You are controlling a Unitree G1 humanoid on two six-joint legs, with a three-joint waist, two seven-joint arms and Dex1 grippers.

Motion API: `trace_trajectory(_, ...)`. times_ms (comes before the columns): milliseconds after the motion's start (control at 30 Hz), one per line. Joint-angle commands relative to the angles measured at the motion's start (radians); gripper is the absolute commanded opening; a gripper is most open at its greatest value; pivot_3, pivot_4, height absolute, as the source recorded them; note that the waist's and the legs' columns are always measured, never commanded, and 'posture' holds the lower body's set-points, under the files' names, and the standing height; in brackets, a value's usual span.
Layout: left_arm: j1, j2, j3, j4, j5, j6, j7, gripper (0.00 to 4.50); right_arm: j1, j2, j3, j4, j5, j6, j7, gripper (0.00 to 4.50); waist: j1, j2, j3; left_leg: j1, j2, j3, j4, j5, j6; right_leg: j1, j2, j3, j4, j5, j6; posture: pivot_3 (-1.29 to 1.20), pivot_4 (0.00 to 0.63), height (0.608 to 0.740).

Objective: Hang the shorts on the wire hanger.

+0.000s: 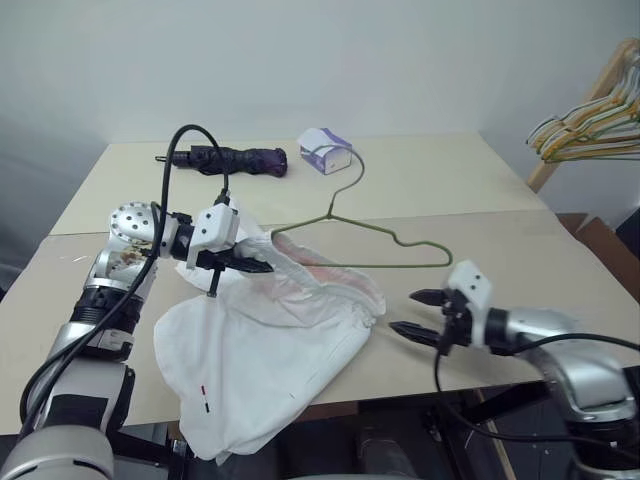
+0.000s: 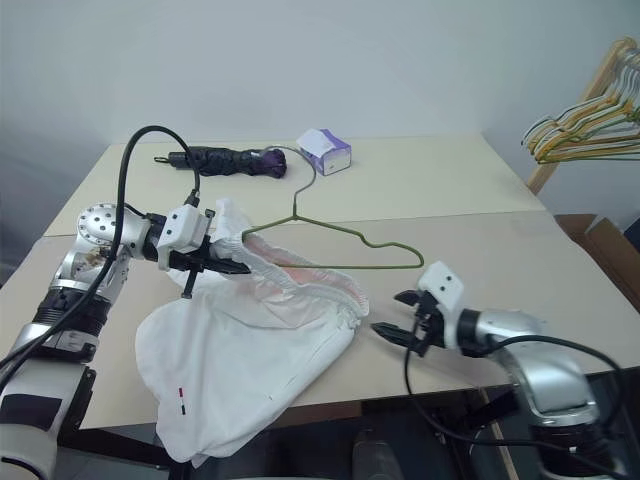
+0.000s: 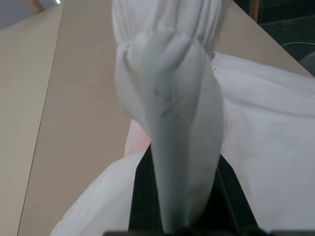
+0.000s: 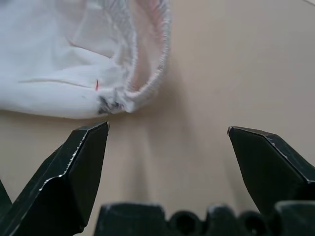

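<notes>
My left gripper (image 1: 262, 266) is pinched tight on the gathered waistband of the shorts (image 1: 270, 350), and from my left wrist the bunched white cloth rises straight up from between the two black fingers (image 3: 142, 191), a thick fold filling the gap. That end of the waistband is lifted off the table (image 1: 560, 270) while the rest of the shorts sags down and spreads across the front of the tabletop, one leg drooping over the near edge with its small dark dash marks showing near the hem. My right gripper (image 1: 412, 313) stands wide apart, both fingers spread and holding nothing; it hovers low over bare table just beside the free end of the waistband, close but not touching, and from my right wrist I see the elastic rim and its pinkish inside lying just ahead of the open fingertips (image 4: 91, 142). The wire hanger (image 1: 400, 240) stands up off the table, its hook at the top, its near corner tucked inside the raised waistband by my left gripper. Further back sit a folded dark umbrella (image 1: 235, 158) and a small white-and-purple tissue box (image 1: 326, 152).
</notes>
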Motion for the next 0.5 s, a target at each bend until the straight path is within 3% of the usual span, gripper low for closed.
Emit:
trace_trajectory(33, 0.005, -0.002, 0.04, -0.052, -0.008, 0.02, 0.02, 0.0, -0.027, 0.098, 0.029, -0.014, 0.026, 0.071, -0.125, 4.48, -0.002, 0.0, -0.001, 0.0, 0.0, 0.0, 0.0, 0.0, 0.0, 0.0, -0.001, 0.0, 0.0, 0.0, 0.0, -0.04, 0.001, 0.74)
trace_trajectory(133, 0.015, -0.002, 0.047, -0.067, -0.008, 0.031, 0.027, 0.0, -0.034, 0.154, 0.062, 0.015, 0.017, 0.088, -0.177, 4.48, -0.001, -0.001, -0.003, 0.0, -0.001, 0.0, 0.0, 0.0, 0.0, 0.0, -0.001, 0.0, 0.0, 0.0, 0.0, -0.04, 0.004, 0.74)
trace_trajectory(233, 0.021, -0.001, 0.054, -0.077, -0.005, 0.037, 0.027, 0.0, -0.043, 0.199, 0.065, 0.041, 0.035, 0.095, -0.21, 3.97, 0.0, -0.002, -0.003, 0.0, -0.001, 0.0, 0.0, 0.0, 0.0, 0.0, -0.001, 0.0, 0.0, 0.0, 0.0, -0.03, 0.005, 0.74)
trace_trajectory(500, 0.035, 0.012, 0.059, -0.066, 0.014, 0.02, 0.034, 0.0, -0.053, 0.194, -0.019, 0.039, 0.105, 0.096, -0.216, 1.13, 0.0, -0.002, -0.003, 0.0, -0.001, 0.0, 0.0, 0.0, 0.0, 0.0, -0.001, 0.0, 0.0, 0.0, 0.0, -0.03, 0.004, 0.74)
